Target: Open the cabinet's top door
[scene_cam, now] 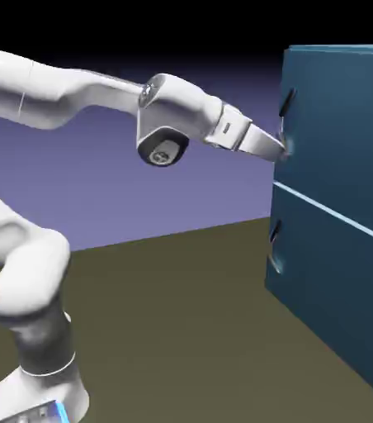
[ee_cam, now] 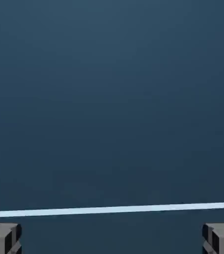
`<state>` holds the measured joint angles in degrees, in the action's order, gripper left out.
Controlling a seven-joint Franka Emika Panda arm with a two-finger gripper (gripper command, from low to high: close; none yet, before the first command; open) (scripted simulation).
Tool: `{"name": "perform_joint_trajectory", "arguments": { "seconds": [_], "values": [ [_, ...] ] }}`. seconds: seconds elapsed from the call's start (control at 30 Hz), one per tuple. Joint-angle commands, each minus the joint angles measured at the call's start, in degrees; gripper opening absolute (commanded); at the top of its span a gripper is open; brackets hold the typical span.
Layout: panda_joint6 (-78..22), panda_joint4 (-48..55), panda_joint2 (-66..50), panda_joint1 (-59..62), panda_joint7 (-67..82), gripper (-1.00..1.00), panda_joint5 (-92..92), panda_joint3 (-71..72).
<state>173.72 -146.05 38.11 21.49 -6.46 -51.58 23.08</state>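
The cabinet point(scene_cam: 347, 248) is a tall dark teal box at the exterior view's right. Its top door point(scene_cam: 342, 124) is the upper front panel, split from the lower panel by a thin pale seam point(scene_cam: 330, 211). A dark slanted bar handle point(scene_cam: 286, 103) sits near the door's left edge. My gripper point(scene_cam: 285, 149) reaches the door's face just below that handle, close to the panel. In the hand view the teal panel point(ee_cam: 112, 99) fills the picture, the seam point(ee_cam: 112, 210) runs across low down, and my fingertips point(ee_cam: 2, 238) stand wide apart, open, with nothing between them.
The lower panel point(scene_cam: 338, 289) carries its own dark handle point(scene_cam: 275, 248). The cabinet stands on a brown floor point(scene_cam: 181, 314). The white arm arches in from the exterior view's left.
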Motion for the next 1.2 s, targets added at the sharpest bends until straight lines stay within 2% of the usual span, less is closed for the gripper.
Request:
{"name": "perform_joint_trajectory", "arguments": {
  "seconds": [0.0, 1.17],
  "values": [
    [0.0, 0.7, 0.3, 1.1, 1.7, 0.00, -2.5, 1.1],
    [-0.5, 26.0, 9.5, 38.6, 62.6, 0.00, -89.7, 40.2]
  ]
}}
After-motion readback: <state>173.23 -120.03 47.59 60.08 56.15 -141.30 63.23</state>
